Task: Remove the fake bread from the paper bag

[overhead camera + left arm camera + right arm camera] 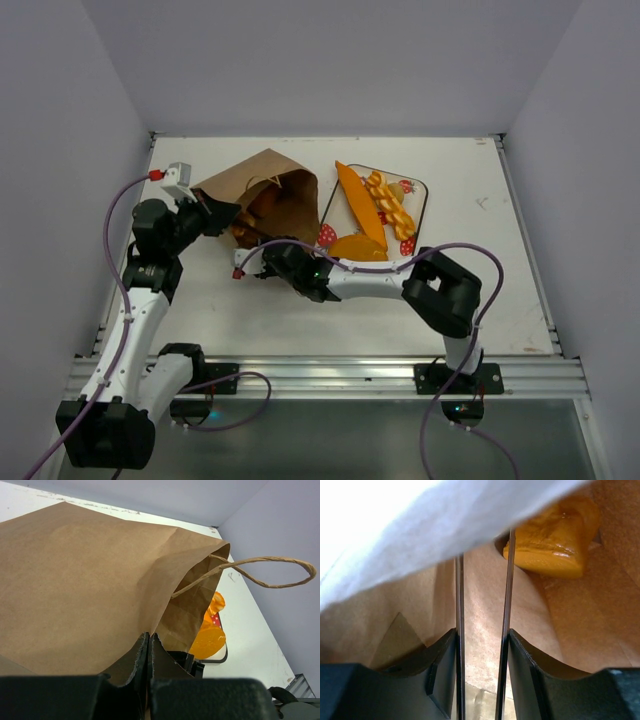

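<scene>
**A:** How is the right gripper (483,562) shown?

**B:** Its two thin jaws are seen slightly parted, with a narrow gap between them. Nothing is clamped; only brown paper is seen through the gap. The gripper is reached into the mouth of the paper bag (262,185), which is laid on its side on the table (480,290).

**A:** What is found beyond it?

**B:** One glossy golden piece of the fake bread (552,535) is seen just ahead, up and to the right of the jaws, untouched. The left gripper (149,636) is closed on the bag's edge. Other pieces, a baguette (360,200) among them, are laid on the strawberry-print tray (424,195) beside the bag.

**A:** Which step is judged to be in hand?

**B:** The reach for a piece inside the bag. The right gripper is already being closed, with no wider opening first.
</scene>
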Robot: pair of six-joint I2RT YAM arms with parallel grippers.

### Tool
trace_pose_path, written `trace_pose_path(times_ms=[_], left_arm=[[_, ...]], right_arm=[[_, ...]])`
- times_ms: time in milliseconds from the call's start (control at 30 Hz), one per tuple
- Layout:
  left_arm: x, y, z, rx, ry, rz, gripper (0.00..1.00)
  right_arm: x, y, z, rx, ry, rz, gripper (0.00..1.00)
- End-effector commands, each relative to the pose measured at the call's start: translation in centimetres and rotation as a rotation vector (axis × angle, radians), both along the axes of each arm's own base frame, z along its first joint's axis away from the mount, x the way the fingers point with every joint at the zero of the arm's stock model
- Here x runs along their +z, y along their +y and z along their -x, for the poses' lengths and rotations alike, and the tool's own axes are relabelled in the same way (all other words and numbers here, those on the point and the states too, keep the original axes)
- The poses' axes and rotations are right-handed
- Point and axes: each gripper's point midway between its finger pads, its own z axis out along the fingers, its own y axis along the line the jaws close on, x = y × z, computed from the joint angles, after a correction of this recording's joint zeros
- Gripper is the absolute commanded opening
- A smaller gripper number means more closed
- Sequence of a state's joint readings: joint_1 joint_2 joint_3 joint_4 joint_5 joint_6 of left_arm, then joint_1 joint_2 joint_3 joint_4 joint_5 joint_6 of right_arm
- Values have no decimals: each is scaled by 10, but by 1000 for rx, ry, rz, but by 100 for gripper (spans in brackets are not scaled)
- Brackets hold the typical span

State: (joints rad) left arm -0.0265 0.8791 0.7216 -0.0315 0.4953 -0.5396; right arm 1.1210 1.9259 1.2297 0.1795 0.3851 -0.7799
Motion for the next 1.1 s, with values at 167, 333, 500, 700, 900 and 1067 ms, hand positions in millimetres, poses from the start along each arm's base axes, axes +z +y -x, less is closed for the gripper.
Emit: trace_pose_path(times_ms=[167, 333, 500, 700, 900, 1067], left_arm=[[12, -4, 2, -33, -53, 26, 2], [8, -2, 1, -20, -50, 13, 2], [0, 3, -4, 8, -43, -15, 2], [-12, 9, -9, 32, -28, -53, 2], [-27, 13, -10, 43, -8, -81, 2], [-30, 15, -14, 55, -10, -95, 2]], right_arm=[[12, 17, -9, -1, -40, -22, 31], [15, 13, -6, 7, -33, -27, 8], [36, 6, 3, 24, -21, -68, 0], [55, -7, 12, 27, -12, -94, 0], [63, -22, 21, 29, 13, -110, 0], [70, -33, 31, 40, 39, -126, 0]])
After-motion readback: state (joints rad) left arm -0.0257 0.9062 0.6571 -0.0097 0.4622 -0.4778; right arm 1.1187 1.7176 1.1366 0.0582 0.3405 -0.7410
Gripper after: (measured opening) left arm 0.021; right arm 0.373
